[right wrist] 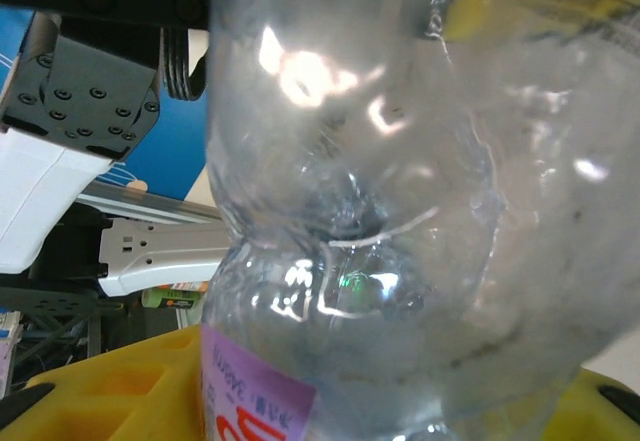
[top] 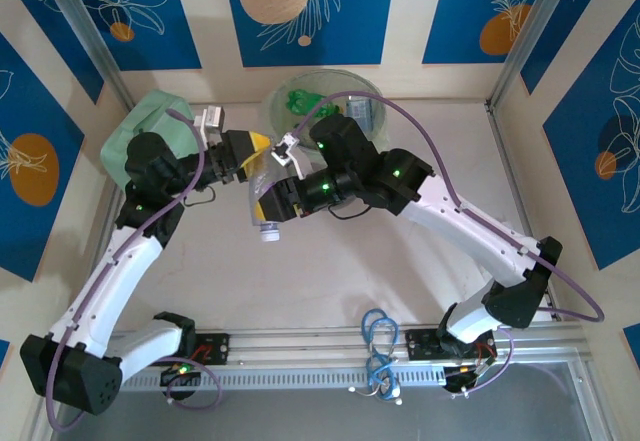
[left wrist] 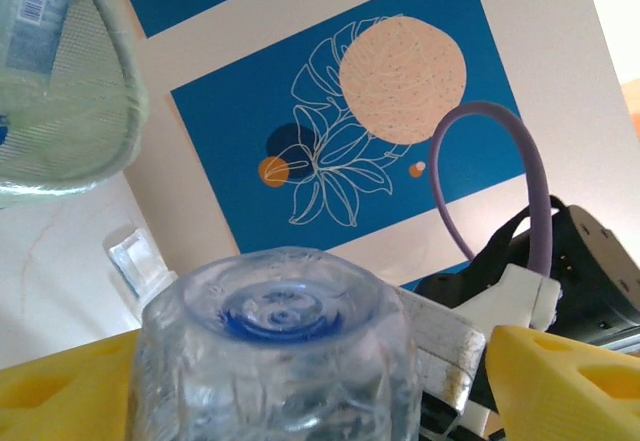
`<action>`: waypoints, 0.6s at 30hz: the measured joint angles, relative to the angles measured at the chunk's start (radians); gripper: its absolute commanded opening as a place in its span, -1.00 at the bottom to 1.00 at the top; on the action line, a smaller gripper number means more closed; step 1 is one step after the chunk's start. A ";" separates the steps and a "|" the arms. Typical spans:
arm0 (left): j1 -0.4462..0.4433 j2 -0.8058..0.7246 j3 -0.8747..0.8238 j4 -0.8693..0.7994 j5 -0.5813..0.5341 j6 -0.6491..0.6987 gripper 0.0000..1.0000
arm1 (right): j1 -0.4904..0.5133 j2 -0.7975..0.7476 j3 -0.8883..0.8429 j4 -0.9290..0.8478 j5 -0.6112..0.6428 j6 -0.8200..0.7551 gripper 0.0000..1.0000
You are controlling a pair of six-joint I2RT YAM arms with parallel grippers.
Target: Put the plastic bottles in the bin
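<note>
Bottle [top: 262,211] of clear plastic hung above the table [top: 350,271], near its middle and between the two arms, its cap end pointing toward the near edge. It sat just in front of the bin [top: 372,93] and outside it. In the right wrist view its crumpled wall [right wrist: 400,211] showed close up, with a pale purple label carrying red letters low on the left.

The right gripper [top: 275,201] was clamped on the body of the bottle, with its yellow fingers [right wrist: 120,391] pressed against the lower part, jaws partly closed to the bottle's width.

The left gripper [top: 252,149] stood at the bottle's other end, jaws spread wide with the base [left wrist: 275,351] between them. In the left wrist view a gap showed between the base and the yellow finger [left wrist: 560,381] on the right of that view (whether the other finger touched the plastic could not be made out), so this gripper had no firm hold.

The bin, round and translucent, stood at the far side of the table, and its rim [left wrist: 120,91] curved through the top left of the left wrist view. Inside lay green bottles [top: 298,99] and a blue-labelled bottle [top: 360,109].

A mint-green soft case [top: 140,126] sat to the left of the bin, behind the left arm. A coil of blue cable [top: 377,351] lay on the rail at the near edge.
</note>
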 measured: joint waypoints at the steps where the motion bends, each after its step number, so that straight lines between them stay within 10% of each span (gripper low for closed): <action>1: 0.000 0.003 -0.002 0.012 0.000 -0.009 0.53 | 0.000 0.000 0.000 0.001 -0.002 0.000 0.03; 18: 0.001 0.023 -0.013 0.054 -0.048 -0.037 0.07 | -0.011 0.000 -0.001 0.026 -0.018 0.004 0.08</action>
